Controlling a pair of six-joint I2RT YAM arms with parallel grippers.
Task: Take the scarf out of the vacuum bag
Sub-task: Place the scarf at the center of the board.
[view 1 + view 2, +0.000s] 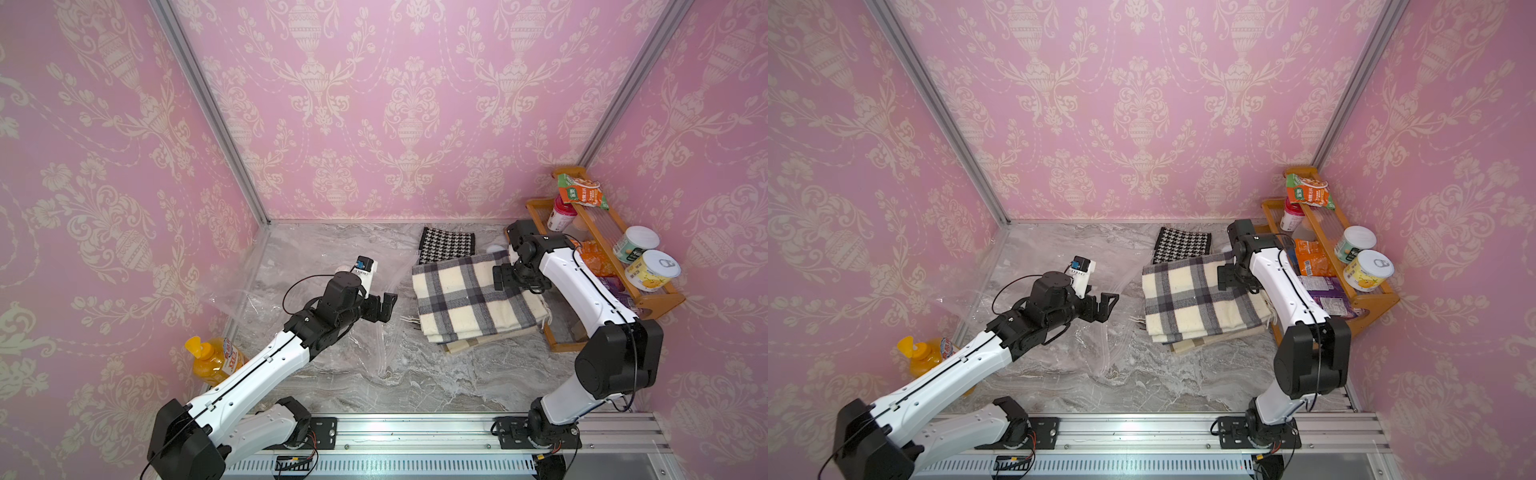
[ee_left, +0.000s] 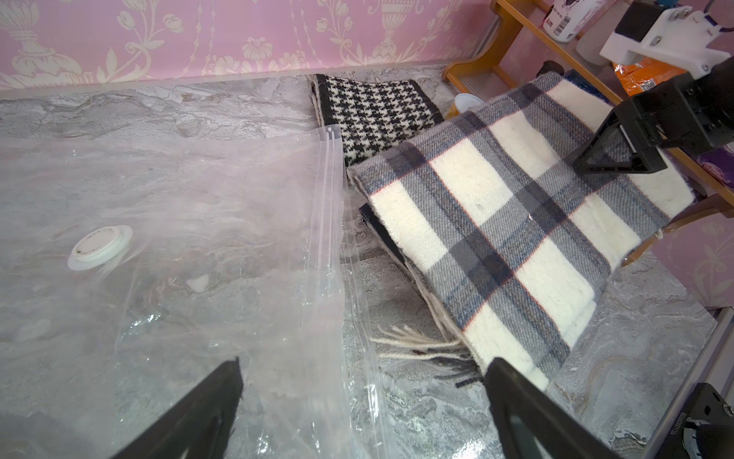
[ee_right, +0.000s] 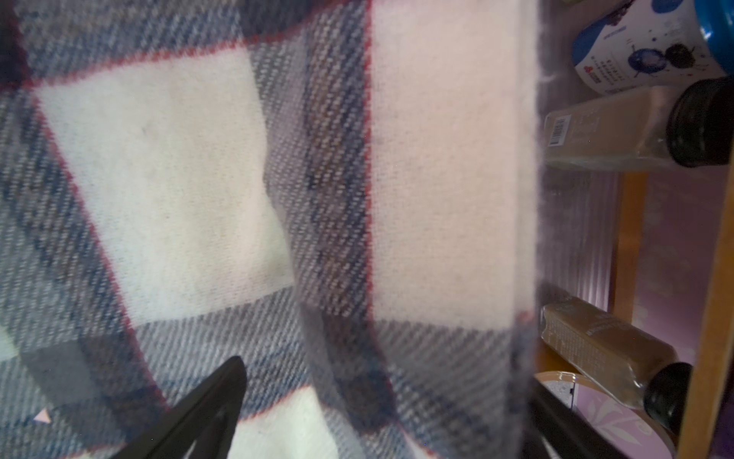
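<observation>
From my feed, the scarf (image 1: 469,299) is a folded plaid, cream squares crossed by grey and navy bands with thin red lines. A pale fringe trails from its near-left corner. It lies right of centre on the bench (image 1: 457,382), outside the vacuum bag (image 2: 198,198) and just right of the bag's zip edge. It sits on top of other folded cloth, and a houndstooth scarf (image 1: 446,245) lies beyond it. The bag is flat, clear and crinkly on the left half of the bench, its round white valve (image 2: 99,248) facing up.

My right gripper (image 3: 385,369) is over the plaid's right part beside the wooden rack (image 1: 656,299), jaws spread wide, gripping nothing. My left gripper (image 1: 386,307) hangs over the bag's zip edge, also wide open and empty.
</observation>
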